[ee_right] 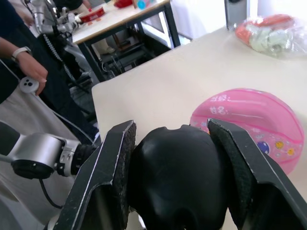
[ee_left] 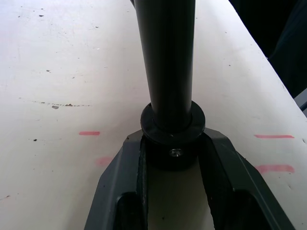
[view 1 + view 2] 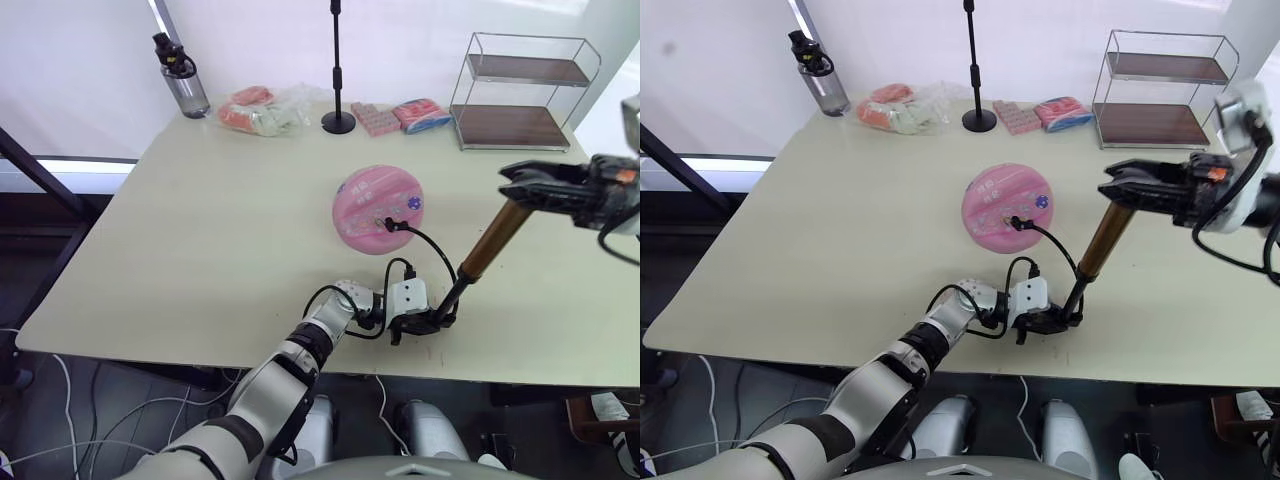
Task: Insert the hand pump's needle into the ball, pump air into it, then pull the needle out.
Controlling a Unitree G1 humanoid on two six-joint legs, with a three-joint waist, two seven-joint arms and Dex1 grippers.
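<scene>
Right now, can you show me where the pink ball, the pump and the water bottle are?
ball (image 3: 378,208), left eye view, the middle of its pink top.
pump (image 3: 493,242), left eye view, its gold tube.
water bottle (image 3: 183,80), left eye view, its dark body.

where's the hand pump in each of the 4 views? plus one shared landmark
Left eye: hand pump right of centre, tilted, base by the left gripper, top at the right gripper.
Right eye: same slant, right of centre.
Left wrist: its dark foot between the fingers.
Right wrist: its black handle between the fingers.
Landmark: the ball, seen in both eye views and the right wrist view.
</scene>
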